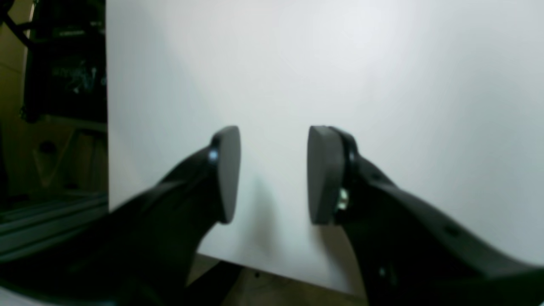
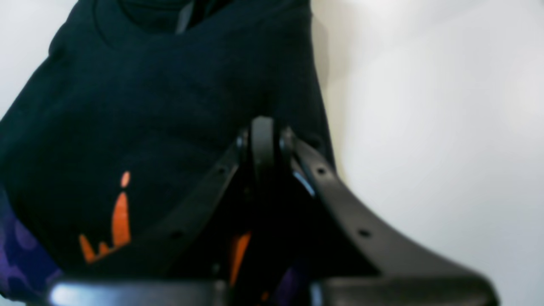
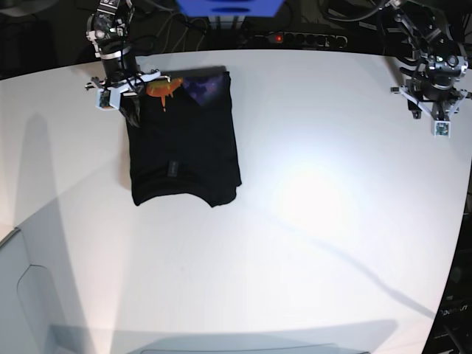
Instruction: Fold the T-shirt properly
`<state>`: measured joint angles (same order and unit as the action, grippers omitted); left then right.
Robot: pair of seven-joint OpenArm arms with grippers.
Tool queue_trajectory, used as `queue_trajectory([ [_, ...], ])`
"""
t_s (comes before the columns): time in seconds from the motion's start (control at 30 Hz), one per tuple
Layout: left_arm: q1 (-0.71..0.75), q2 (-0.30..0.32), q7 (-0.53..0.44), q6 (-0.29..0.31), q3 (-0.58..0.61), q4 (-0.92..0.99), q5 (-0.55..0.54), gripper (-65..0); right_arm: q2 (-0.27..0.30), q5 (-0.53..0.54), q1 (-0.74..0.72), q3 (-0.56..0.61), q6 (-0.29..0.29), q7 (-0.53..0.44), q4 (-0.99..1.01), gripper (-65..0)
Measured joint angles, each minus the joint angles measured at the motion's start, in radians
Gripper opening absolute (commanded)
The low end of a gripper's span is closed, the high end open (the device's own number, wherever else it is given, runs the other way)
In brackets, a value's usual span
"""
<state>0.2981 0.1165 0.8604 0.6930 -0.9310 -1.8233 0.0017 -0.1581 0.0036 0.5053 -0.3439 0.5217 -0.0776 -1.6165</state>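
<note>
The near half of the white table (image 3: 243, 287) is bare, crossed only by long shadows. Farther in, toward the left, the black T-shirt (image 3: 183, 151) lies as a compact rectangle, its sleeves no longer showing at the sides and its long edges fairly straight. The curved edge nearest the base camera bulges a little at the right corner, and a small tag (image 3: 172, 167) shows mid-panel. At the far end a strip of the orange-and-purple print (image 3: 177, 87) shows along the edge.

Well above that far left corner is the right gripper (image 2: 263, 142); from its wrist camera the jaws are clenched tight together over the cloth, but whether any fabric is pinched between them cannot be told. The left gripper (image 1: 272, 174) is at the far right, well apart from the shirt, over bare table, its jaws parted with nothing between them.

By my reading, the lengthwise folds are done. What may remain is one more crosswise fold, or just tidying the far edge.
</note>
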Motion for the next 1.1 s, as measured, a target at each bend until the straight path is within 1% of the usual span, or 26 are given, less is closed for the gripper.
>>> queue_trajectory([
  [0.17, 0.015, 0.0, -0.001, 0.007, -0.075, 0.0, -0.002, -41.1, 0.0, 0.006, -0.021, -0.018, 0.0, -0.016, 0.044, -65.0],
  [0.27, 0.043, -0.001, -0.001, 0.008, -0.09, 0.0, -0.003, -41.2, -0.002, 0.009, -0.024, -0.04, 0.001, 0.024, 0.011, -65.0],
  [0.3, 0.054, -0.001, -0.002, 0.008, -0.094, 0.0, -0.003, -41.2, -0.004, 0.042, -0.019, -0.052, 0.001, 0.044, -0.018, -65.0],
  [0.37, 0.087, -0.001, -0.006, 0.008, -0.096, 0.0, -0.006, -41.2, -0.002, 0.135, 0.005, -0.082, 0.001, 0.028, -0.093, -65.0],
  [0.43, 0.126, -0.019, -0.006, 0.007, -0.097, -0.001, -0.004, -41.2, 0.005, 0.208, 0.04, -0.097, -0.003, 0.016, -0.165, -65.0],
  [0.5, 0.161, -0.049, -0.003, 0.008, -0.098, -0.001, -0.005, -41.3, 0.004, 0.217, 0.082, -0.098, -0.001, 0.029, -0.203, -65.0],
  [0.53, 0.177, -0.063, -0.003, 0.008, -0.097, -0.001, -0.005, -42.2, 0.001, 0.218, 0.112, -0.096, 0.0, 0.029, -0.21, -65.0],
  [0.6, 0.202, -0.088, -0.007, 0.008, -0.097, -0.001, -0.003, -48.1, 0.0, 0.214, 0.168, -0.095, -0.001, 0.034, -0.211, -65.0],
  [0.63, 0.213, -0.101, -0.009, 0.008, -0.097, -0.001, -0.009, -53.0, 0.0, 0.214, 0.197, -0.095, -0.001, 0.036, -0.209, -65.0],
  [0.7, 0.237, -0.133, -0.005, 0.008, -0.098, -0.001, -0.004, -65.0, 0.0, 0.215, 0.259, -0.096, -0.001, 0.036, -0.207, -65.0],
  [0.77, 0.266, -0.16, -0.007, 0.008, -0.098, -0.001, -0.008, -64.8, 0.0, 0.215, 0.328, -0.093, 0.0, 0.03, -0.202, -65.0],
  [0.8, 0.281, -0.17, -0.006, 0.008, -0.098, -0.001, -0.004, -63.7, 0.0, 0.215, 0.359, -0.093, 0.0, 0.027, -0.197, -65.0],
  [0.87, 0.309, -0.193, -0.014, 0.008, -0.098, 0.003, -0.006, -65.0, 0.001, 0.218, 0.407, -0.093, 0.0, 0.025, -0.167, -65.0],
  [0.97, 0.344, -0.217, -0.024, 0.008, -0.093, 0.012, -0.007, -65.0, 0.0, 0.219, 0.435, -0.075, -0.001, 0.021, -0.087, -65.0],
  [1.03, 0.354, -0.213, -0.024, 0.007, -0.067, 0.066, 0.003, -65.0, 0.006, 0.216, 0.435, -0.054, 0.0, 0.022, -0.016, -65.0],
  [1.1, 0.351, -0.201, -0.024, 0.009, -0.044, 0.157, -0.004, -65.0, 0.034, 0.22, 0.433, -0.026, -0.001, 0.02, 0.062, -65.0],
])
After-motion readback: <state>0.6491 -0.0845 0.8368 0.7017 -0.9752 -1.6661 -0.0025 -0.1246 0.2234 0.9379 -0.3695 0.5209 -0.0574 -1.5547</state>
